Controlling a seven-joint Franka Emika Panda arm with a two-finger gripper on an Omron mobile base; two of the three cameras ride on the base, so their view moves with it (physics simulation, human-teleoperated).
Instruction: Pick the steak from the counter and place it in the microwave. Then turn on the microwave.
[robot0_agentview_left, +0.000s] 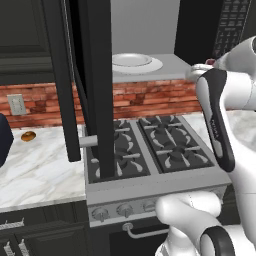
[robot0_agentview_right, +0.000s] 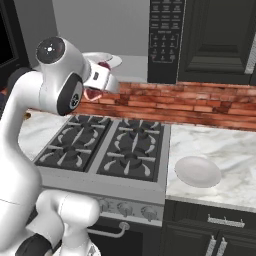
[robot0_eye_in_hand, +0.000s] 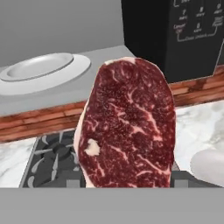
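— Where's the steak (robot0_eye_in_hand: 129, 127)?
— Upright in the gripper (robot0_agentview_right: 100, 80), jaws clamped on it, held above the stove (robot0_agentview_right: 107, 150) in front of the open microwave (robot0_agentview_left: 150, 40).
— And the plate (robot0_eye_in_hand: 41, 70) inside?
— Beyond the steak, bare, on the grey floor of the microwave.

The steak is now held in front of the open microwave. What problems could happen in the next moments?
1. The steak hangs upright from the hand, apparently gripped by one edge, so it may slip and fall on the stovetop below.
2. The open microwave door stands close to the arm's path; a wide swing might hit it.
3. The white round plate sits far inside the microwave; a short release may miss it.
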